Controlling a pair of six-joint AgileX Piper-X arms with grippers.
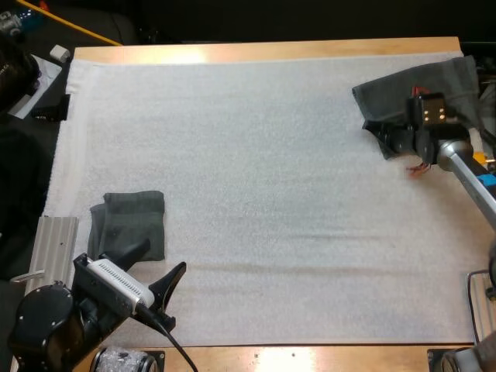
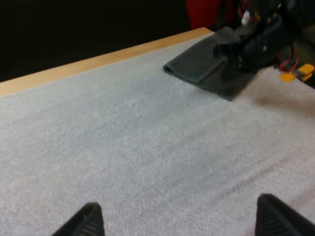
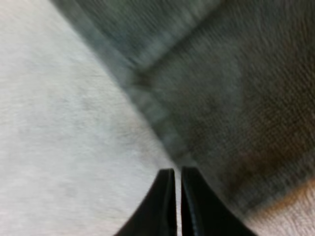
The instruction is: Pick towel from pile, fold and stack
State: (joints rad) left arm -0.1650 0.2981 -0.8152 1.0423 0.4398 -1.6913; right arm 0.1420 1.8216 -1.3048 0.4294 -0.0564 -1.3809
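Left gripper [image 1: 165, 256]: fingers spread wide, clear of any thing, low over the near left part of the white mat [image 1: 271, 194].
Right gripper [image 1: 384, 139]: fingers [image 3: 165, 196] pressed almost together, tips at the hem of the crumpled towel [image 1: 418, 85]; whether cloth is pinched cannot be told.
Crumpled towel: dark grey-green, far right of the mat, by the wooden table [image 1: 263, 51] edge.
Folded towel [image 1: 128, 225]: dark grey-green, flat on the mat's near left, just beyond the left gripper.
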